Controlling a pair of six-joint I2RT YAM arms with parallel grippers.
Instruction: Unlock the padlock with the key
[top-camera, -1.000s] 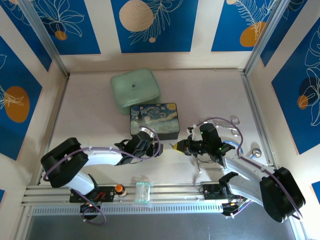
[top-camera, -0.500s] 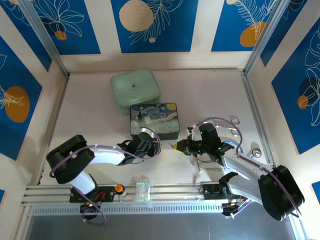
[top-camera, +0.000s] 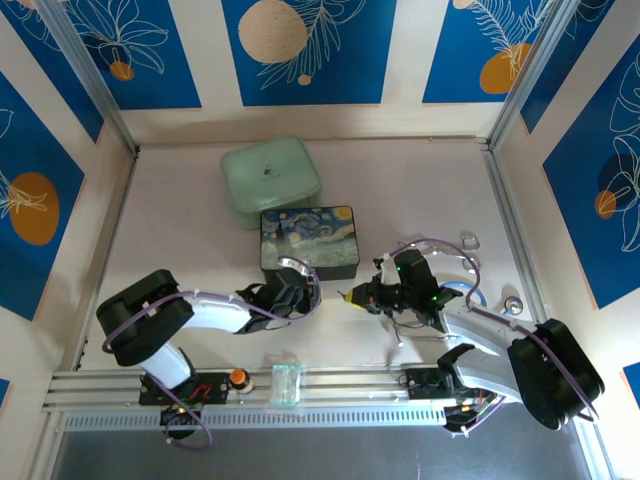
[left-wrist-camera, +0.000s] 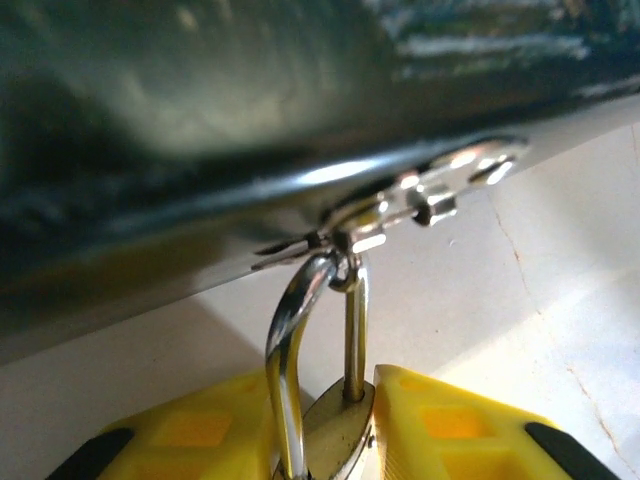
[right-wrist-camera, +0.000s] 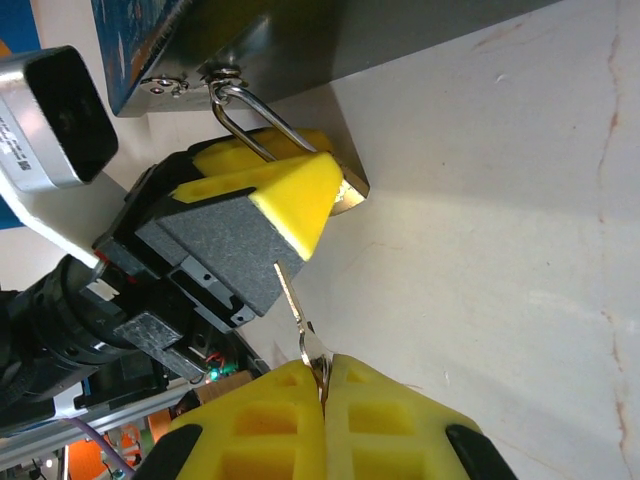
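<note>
The brass padlock (left-wrist-camera: 342, 432) hangs by its silver shackle (left-wrist-camera: 292, 330) from the metal latch (left-wrist-camera: 420, 205) on the front of the painted box (top-camera: 308, 240). My left gripper (left-wrist-camera: 330, 392) is closing on the padlock, with a yellow finger on each side of its body. In the right wrist view the padlock's brass corner (right-wrist-camera: 352, 190) peeks out behind the left gripper's yellow fingers (right-wrist-camera: 290, 190). My right gripper (right-wrist-camera: 322, 368) is shut on the head of the key (right-wrist-camera: 293, 298). The key's blade points up at the left gripper and stops just short of the padlock.
A pale green lidded case (top-camera: 270, 180) sits behind the painted box. A small ring (top-camera: 470, 240) and a round metal piece (top-camera: 513, 305) lie at the right. A clear block (top-camera: 288, 383) stands on the near rail. Both grippers (top-camera: 330, 295) meet in front of the box.
The left gripper's jaws have closed in around the padlock. The left arm's elbow has shifted a little right, and the right gripper has come down slightly with the key.
</note>
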